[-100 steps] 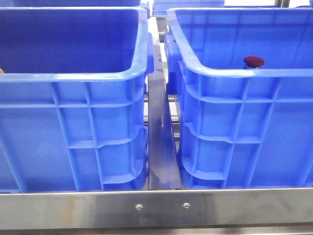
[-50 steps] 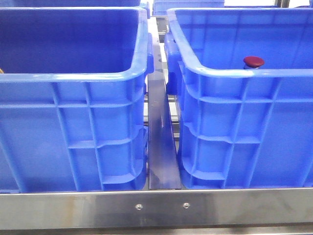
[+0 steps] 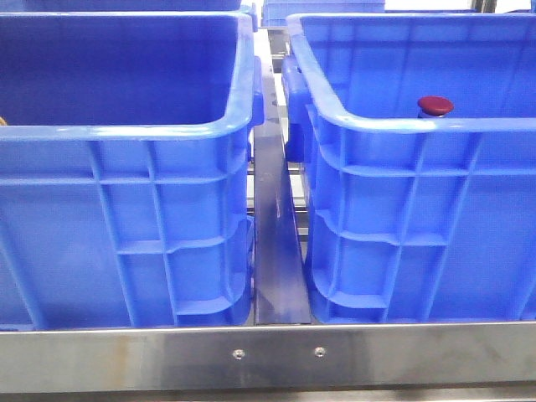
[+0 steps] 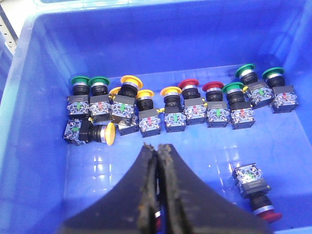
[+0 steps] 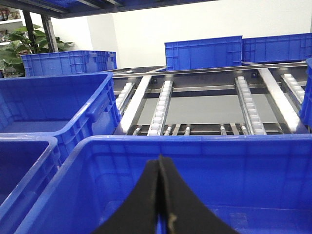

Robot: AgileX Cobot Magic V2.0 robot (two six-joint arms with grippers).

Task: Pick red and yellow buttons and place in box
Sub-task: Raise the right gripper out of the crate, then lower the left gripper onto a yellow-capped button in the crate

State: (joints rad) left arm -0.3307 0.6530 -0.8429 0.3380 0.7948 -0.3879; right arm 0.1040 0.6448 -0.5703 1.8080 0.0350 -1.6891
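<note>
In the left wrist view my left gripper (image 4: 158,146) is shut, hanging over the floor of a blue box (image 4: 44,161). A row of push buttons lies beyond its tips: yellow buttons (image 4: 131,81), red buttons (image 4: 189,84) and green ones (image 4: 80,81). One yellow button (image 4: 108,134) lies on its side, and one red button (image 4: 265,214) lies apart near the fingers. A red and white sliver shows low in the slit between the fingers; I cannot tell what it is. My right gripper (image 5: 160,161) is shut over another blue box (image 5: 195,146). In the front view a red cap (image 3: 435,105) peeks over the right box's rim (image 3: 419,124).
Two blue crates stand side by side in the front view, the left one (image 3: 126,134) and the right one, with a steel rail (image 3: 272,251) between them. The right wrist view shows more crates (image 5: 58,102) and a roller conveyor (image 5: 161,107) behind.
</note>
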